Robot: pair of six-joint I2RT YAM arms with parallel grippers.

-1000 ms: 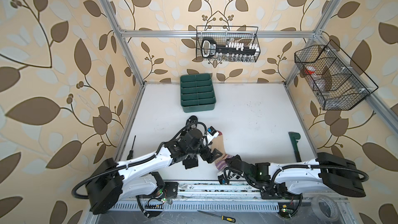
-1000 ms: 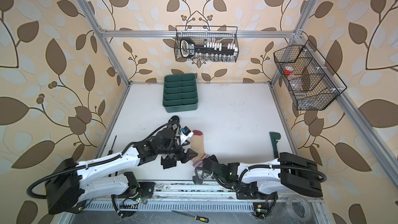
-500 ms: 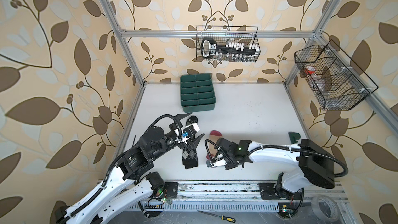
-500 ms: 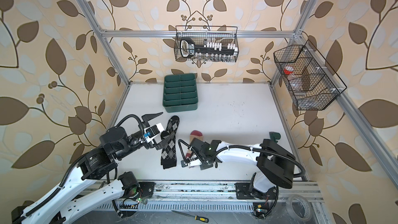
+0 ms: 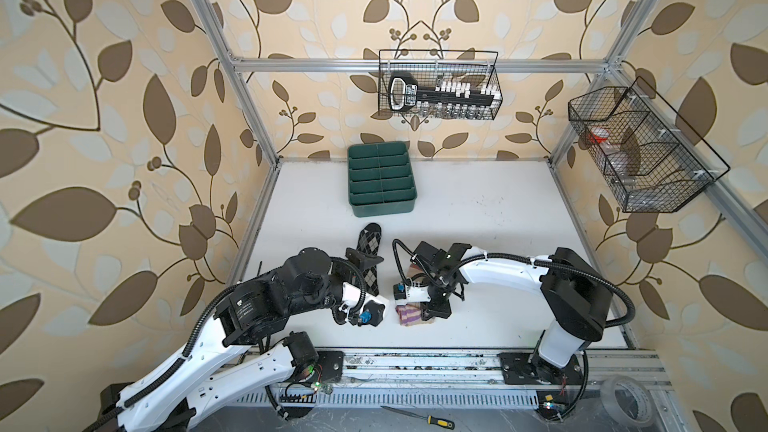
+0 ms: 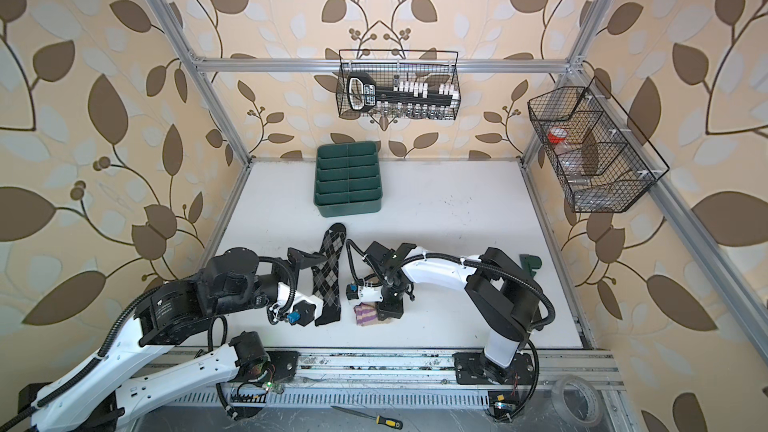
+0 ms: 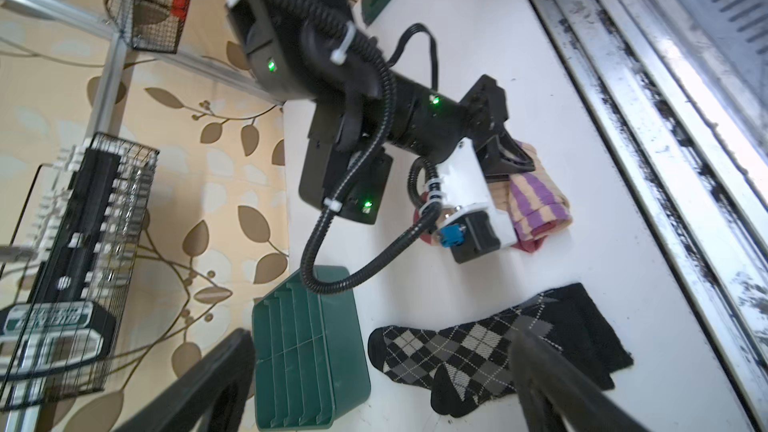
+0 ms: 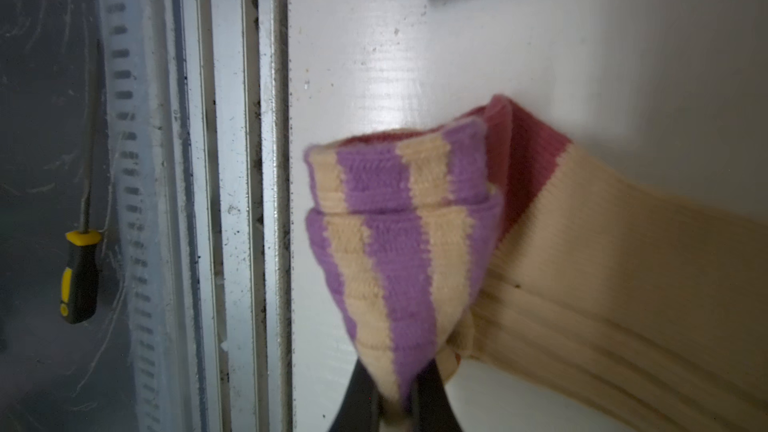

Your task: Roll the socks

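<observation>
The black-grey-white argyle sock (image 5: 370, 243) (image 6: 332, 251) (image 7: 478, 347) lies flat and straight on the white table. My left gripper (image 5: 362, 278) (image 7: 382, 351) hovers at its left edge with the fingers spread wide and nothing between them. To the right lies the beige sock (image 5: 409, 314) (image 6: 368, 313) (image 7: 536, 201) (image 8: 415, 222). Its purple-striped end is folded over on itself, and maroon fabric shows beside the fold. My right gripper (image 5: 428, 314) (image 8: 395, 405) is shut on that striped fold, close to the table's front edge.
A green divided tray (image 5: 382, 180) stands at the back of the table. Wire baskets hang on the back wall (image 5: 438, 91) and right wall (image 5: 640, 151). A green tool (image 6: 530, 263) lies at the right edge. Beyond the front rail (image 5: 415, 361) lie a screwdriver (image 5: 419, 413) and a tape roll (image 5: 627, 403).
My left arm rose and moved left from the beige sock to beside the argyle sock, still open. My right gripper stayed shut on the beige sock, whose striped end is now folded over.
</observation>
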